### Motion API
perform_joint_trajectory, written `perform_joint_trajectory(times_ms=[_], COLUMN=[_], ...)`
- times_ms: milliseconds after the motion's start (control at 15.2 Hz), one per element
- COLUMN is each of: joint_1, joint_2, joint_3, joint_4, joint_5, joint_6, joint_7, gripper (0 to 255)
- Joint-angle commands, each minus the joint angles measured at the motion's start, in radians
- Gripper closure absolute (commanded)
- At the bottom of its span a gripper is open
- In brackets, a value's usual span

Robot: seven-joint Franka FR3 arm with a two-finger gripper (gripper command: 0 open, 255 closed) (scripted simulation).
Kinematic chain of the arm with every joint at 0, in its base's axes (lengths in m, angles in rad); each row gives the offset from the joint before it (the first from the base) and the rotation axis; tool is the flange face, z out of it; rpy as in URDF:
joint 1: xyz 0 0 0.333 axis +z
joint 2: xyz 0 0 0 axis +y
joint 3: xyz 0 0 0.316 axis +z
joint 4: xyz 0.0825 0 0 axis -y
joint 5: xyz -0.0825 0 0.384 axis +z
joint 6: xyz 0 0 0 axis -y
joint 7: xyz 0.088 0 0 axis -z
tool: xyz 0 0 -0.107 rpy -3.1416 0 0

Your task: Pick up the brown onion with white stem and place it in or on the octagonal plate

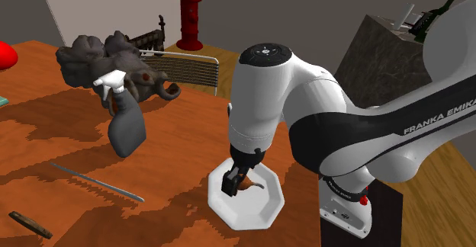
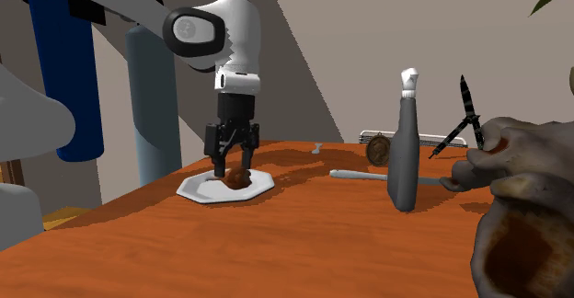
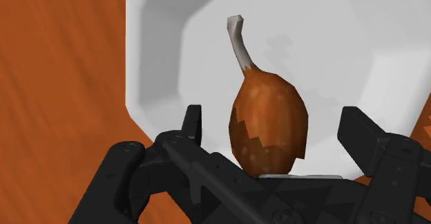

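stage: placement judged complete | gripper (image 2: 232, 158): fingers spread wide, one either side of the brown onion (image 3: 269, 119), touching neither side, holding nothing | onion: rests inside the white octagonal plate (image 1: 255, 211), stem pointing away from the gripper | left: lift clear

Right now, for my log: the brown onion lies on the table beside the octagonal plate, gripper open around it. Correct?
No: the wrist view shows the brown onion lying in the white octagonal plate, not on the table beside it. The gripper is open around it.
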Motion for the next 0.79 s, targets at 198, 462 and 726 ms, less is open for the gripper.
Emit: perform_joint_trajectory(times_ms=[198, 462, 726], joint_1=[0.002, 0.003, 0.003], joint_2=[-0.016, -0.048, -0.048], joint_3=[-0.010, -0.033, -0.034], joint_4=[0.024, 0.096, 0.096], joint_5=[-0.001, -0.006, -0.006], joint_6=[-0.038, -0.142, -0.142], joint_7=[-0.003, -0.007, -0.007], gripper=[0, 0, 0])
